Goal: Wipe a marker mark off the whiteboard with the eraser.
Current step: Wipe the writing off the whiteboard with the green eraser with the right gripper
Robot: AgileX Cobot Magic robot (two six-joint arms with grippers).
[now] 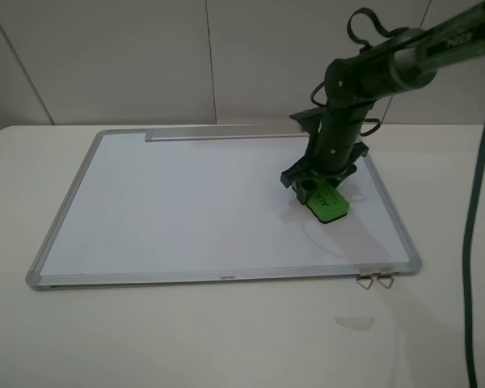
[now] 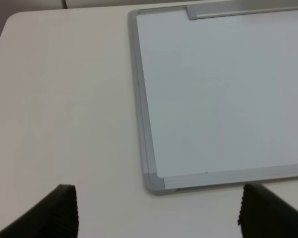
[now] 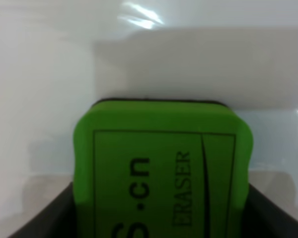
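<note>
- The right gripper (image 1: pixel 319 187) clamps the eraser (image 1: pixel 329 202) against the whiteboard (image 1: pixel 186 202), on its right side, for wiping.
- The left gripper (image 2: pixel 159 215) hangs spread wide beside the board.
- No mark is visible; it may be under the eraser.

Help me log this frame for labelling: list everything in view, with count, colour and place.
whiteboard: one, white with a silver-grey frame, flat on the table.
tray strip: one, grey, along the board's far edge.
eraser: one, bright green with black lettering, on the board's right part.
marker mark: none visible on the board.
metal clips: two, silver, at the board's near right corner.
scrap: one, pale, on the table in front of the board; kind unclear.
table: one, white.
cable: one, dark, at the right edge.
right gripper: black, shut on the eraser.
left gripper: black, open, above the table near the board's corner.
</note>
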